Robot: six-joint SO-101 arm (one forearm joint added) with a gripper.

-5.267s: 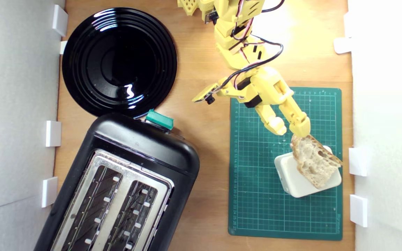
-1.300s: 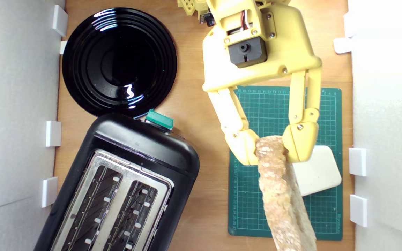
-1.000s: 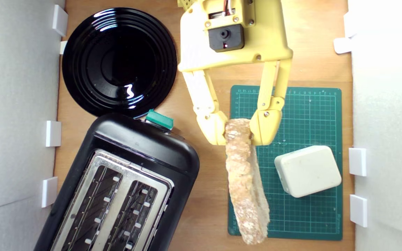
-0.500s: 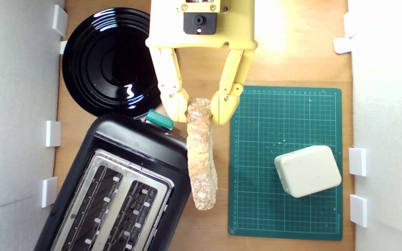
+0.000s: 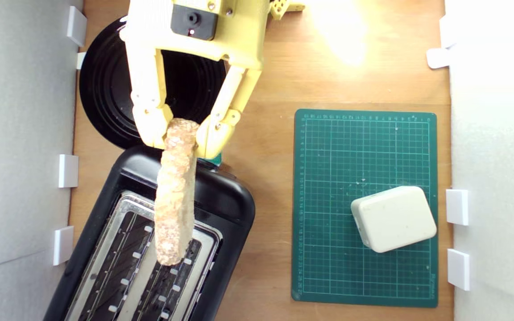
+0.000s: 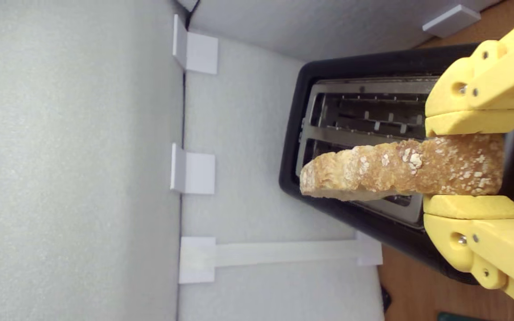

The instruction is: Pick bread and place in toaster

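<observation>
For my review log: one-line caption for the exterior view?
Yellow claw holds bread edge-up over the black toaster.

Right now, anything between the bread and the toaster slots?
Nothing visible. The gripper holds the bread edge-on above the toaster, and both slots look open and empty. The slice lies over the slot nearer the mat.

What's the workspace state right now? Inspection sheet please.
Surface: wooden table with a green cutting mat.
Job's things: bread held crust-up over the toaster; both slots empty.
Clutter: black plate, cream block on the mat.
Gripper: gripper shut on the bread.
Cables: nothing seen.
Surroundings: white foam walls with white brackets.
</observation>
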